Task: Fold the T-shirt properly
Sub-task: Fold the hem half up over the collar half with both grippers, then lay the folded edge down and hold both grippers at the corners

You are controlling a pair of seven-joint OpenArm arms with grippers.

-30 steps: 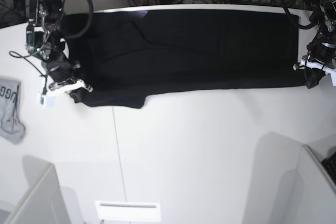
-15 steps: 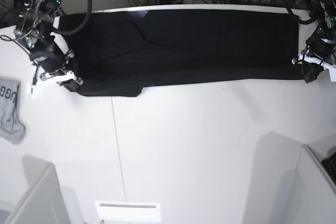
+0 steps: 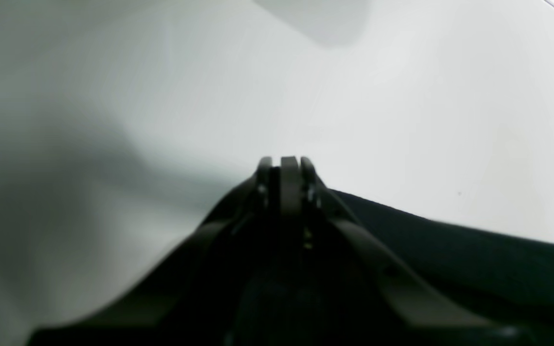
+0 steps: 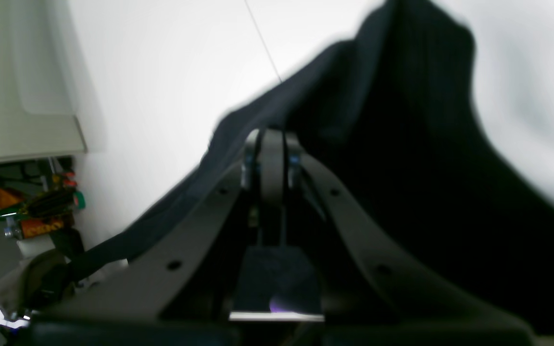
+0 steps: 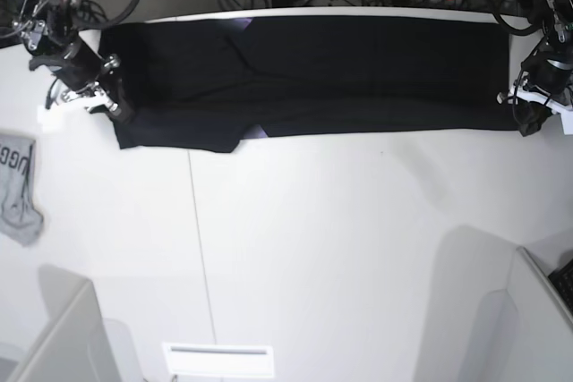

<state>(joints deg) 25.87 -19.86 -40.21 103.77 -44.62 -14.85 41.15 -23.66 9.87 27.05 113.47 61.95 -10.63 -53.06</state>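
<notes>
Across the far part of the white table [image 5: 340, 248], the black T-shirt [image 5: 313, 69] lies as a long wide band, and I have one gripper at each end of its near edge. The right gripper [image 5: 123, 114] has its fingers pressed together, and to my eye they pinch the cloth a little inside the end. The left gripper [image 3: 284, 168] is also closed, with the corner of the cloth between its tips. I think I hold both ends so that the edge stays straight and the layer can travel away from me without twisting. The loose flap [image 5: 197, 136] beside the right gripper is probably held by nothing, so it may fold under if I lower too quickly.

Compared with the earlier base view, both grippers are now farther toward the back, the right one more clearly. The near edge went with them, and the flap too, so the band is narrower. The small grey garment [image 5: 20, 190] at the side did not move.
</notes>
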